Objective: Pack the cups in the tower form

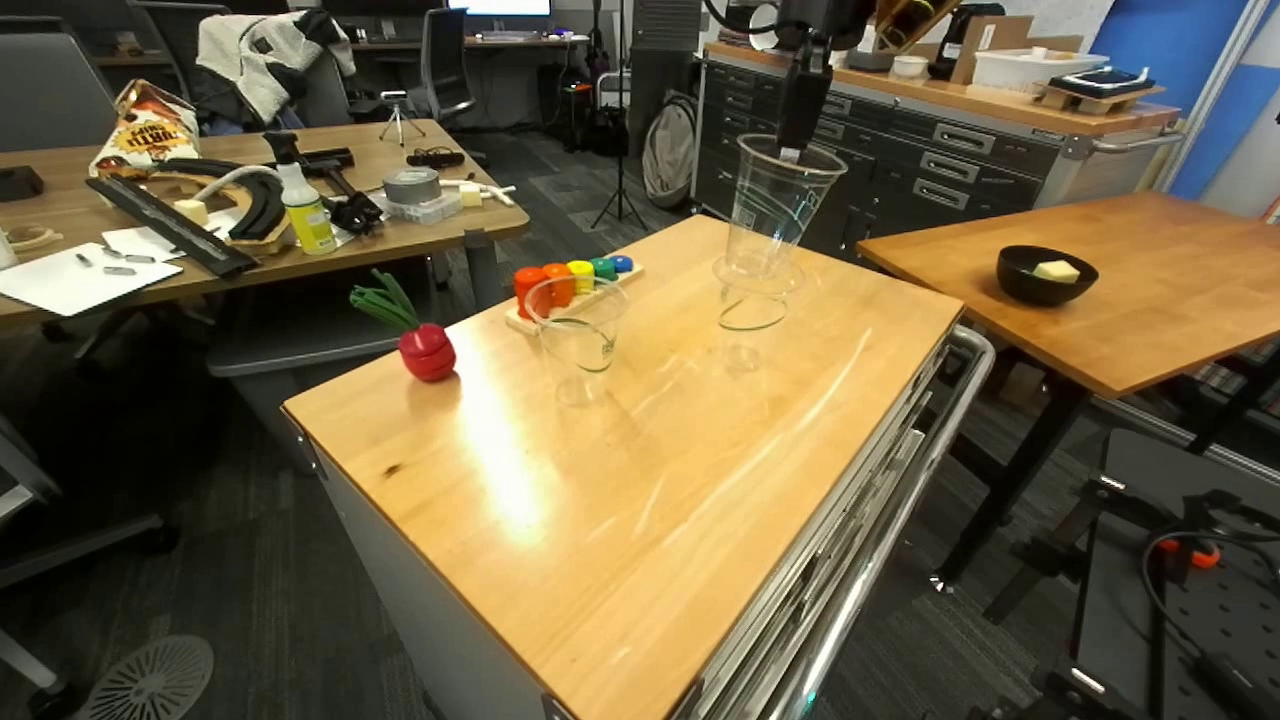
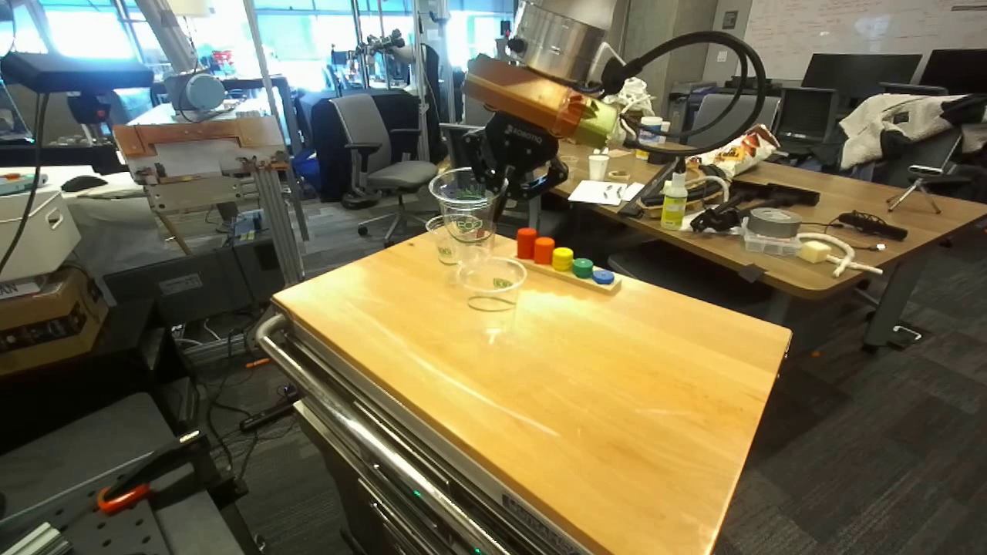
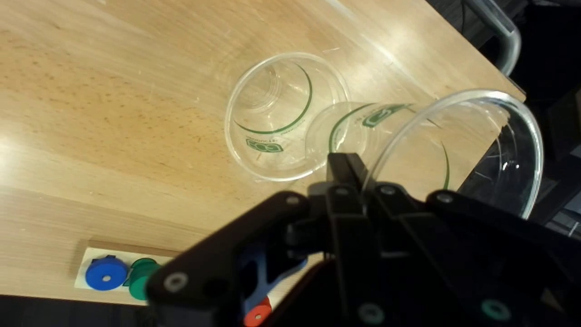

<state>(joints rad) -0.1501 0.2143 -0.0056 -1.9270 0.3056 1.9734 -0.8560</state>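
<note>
I'm stacking, jaws near-closed on a clear cup point(image 1: 766, 222), seemingly over the standing cup point(image 3: 277, 116) below me, needing centred lowering.

Got see-thru, colourless cups point(image 3: 283, 117) w/ grn ring & logo, plus blk gripper point(image 3: 349, 170). Got pegs point(image 2: 564, 258) in red, orng, yel, grn & blue, cream board point(image 1: 519, 321), red toy radish point(image 1: 428, 353) w/ grn leaves. Also got lt-tan tabletop point(image 2: 601, 370) w/ wood grain, plus blk bowl point(image 1: 1045, 293) & pale-yel block point(image 1: 1057, 271).

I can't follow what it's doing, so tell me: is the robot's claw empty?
No, the wrist view shows the gripper pinching a cup at its rim.
</note>
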